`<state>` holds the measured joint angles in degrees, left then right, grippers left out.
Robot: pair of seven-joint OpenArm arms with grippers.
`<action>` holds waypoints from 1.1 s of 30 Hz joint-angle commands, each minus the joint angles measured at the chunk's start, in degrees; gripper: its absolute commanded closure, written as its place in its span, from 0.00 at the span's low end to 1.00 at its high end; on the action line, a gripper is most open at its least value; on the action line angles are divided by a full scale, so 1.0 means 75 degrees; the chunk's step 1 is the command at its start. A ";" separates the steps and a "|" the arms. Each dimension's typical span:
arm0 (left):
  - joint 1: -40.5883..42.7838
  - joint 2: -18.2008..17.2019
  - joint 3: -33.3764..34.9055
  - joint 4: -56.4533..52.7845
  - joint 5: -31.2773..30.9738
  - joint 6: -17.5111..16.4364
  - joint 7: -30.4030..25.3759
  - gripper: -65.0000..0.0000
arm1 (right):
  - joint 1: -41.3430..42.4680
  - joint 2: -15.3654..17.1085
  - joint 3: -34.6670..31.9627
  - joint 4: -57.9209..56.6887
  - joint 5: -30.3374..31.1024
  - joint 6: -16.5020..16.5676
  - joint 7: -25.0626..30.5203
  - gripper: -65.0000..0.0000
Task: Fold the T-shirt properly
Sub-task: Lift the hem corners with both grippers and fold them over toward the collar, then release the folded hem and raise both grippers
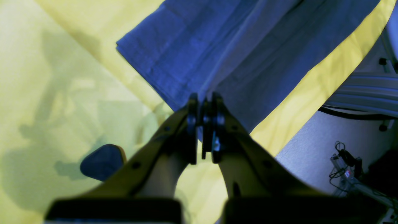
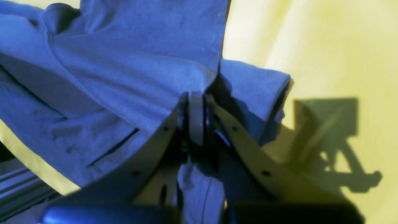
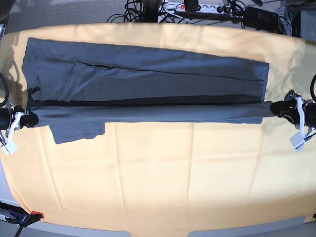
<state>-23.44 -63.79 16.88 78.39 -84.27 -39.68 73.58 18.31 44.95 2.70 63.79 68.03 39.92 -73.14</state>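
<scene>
The dark slate-grey T-shirt [image 3: 148, 74] lies lengthwise across the back half of the table. Its near edge is lifted off the cloth and stretched taut between the two grippers. At the right side of the base view my left gripper [image 3: 276, 107] is shut on one end of that edge. The left wrist view shows the fabric [image 1: 248, 46] pinched between the closed tips of the left gripper [image 1: 205, 102]. At the left of the base view my right gripper [image 3: 28, 118] is shut on the other end, with folds of the T-shirt [image 2: 124, 62] bunched around the right gripper [image 2: 197, 96]. A sleeve [image 3: 79, 131] hangs forward near that end.
A yellow cloth [image 3: 158, 177] covers the whole table. Cables and a power strip [image 3: 197, 7] lie on the floor behind the far edge. A clamp [image 3: 22, 216] sits at the front left corner. Aluminium frame rails [image 1: 367, 93] run behind the table's far edge.
</scene>
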 commanded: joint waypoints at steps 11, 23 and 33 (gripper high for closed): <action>0.0548 -0.0262 -0.0111 0.0064 -0.0097 -0.0042 0.0662 1.00 | 0.0204 0.0254 0.0073 0.0096 0.0076 0.0010 0.0058 1.00; 0.0548 -0.0259 -0.0111 0.0061 -0.0097 -0.0042 0.0856 0.93 | 0.0227 0.0294 0.0073 0.0114 0.0210 0.0010 -0.0379 0.61; 0.0548 -0.0259 -0.0111 0.0064 -0.0097 0.0134 0.0856 0.47 | 0.0618 0.1052 0.0090 0.0833 0.1833 0.0010 0.0332 0.33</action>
<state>-18.24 -63.99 16.86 78.39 -84.12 -38.39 79.57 21.96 51.92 2.90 69.47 81.21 39.92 -71.07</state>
